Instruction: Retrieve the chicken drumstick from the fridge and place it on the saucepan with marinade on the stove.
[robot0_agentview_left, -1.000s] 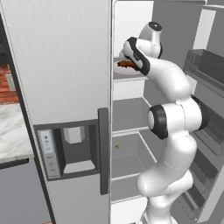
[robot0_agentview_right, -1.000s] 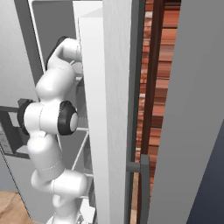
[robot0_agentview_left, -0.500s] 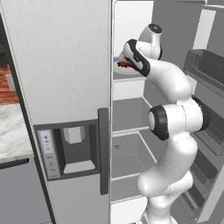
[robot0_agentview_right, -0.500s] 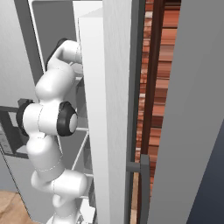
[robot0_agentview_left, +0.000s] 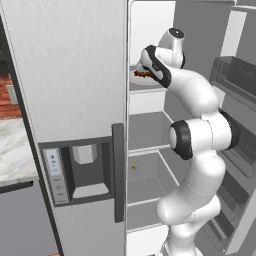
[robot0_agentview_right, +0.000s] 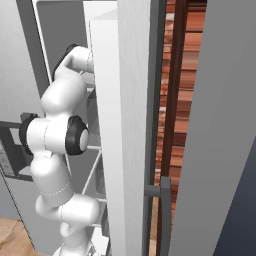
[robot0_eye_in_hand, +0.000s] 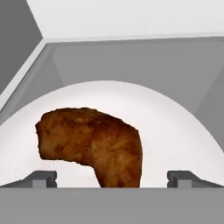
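The fridge stands with its right door open and my arm reaching onto an upper shelf. There the chicken drumstick, a reddish-brown piece, lies on a white round plate. My gripper is open and sits low over the plate, one fingertip on each side of the drumstick's near end, not closed on it. From the left base view the drumstick peeks out just in front of the hand. The fridge's open door hides the hand in the right base view. The saucepan and the stove are out of view.
The shut left door carries a water dispenser panel and a dark vertical handle. White shelves lie below the arm, door bins to its right. A marble counter is at far left, a brick wall behind the door.
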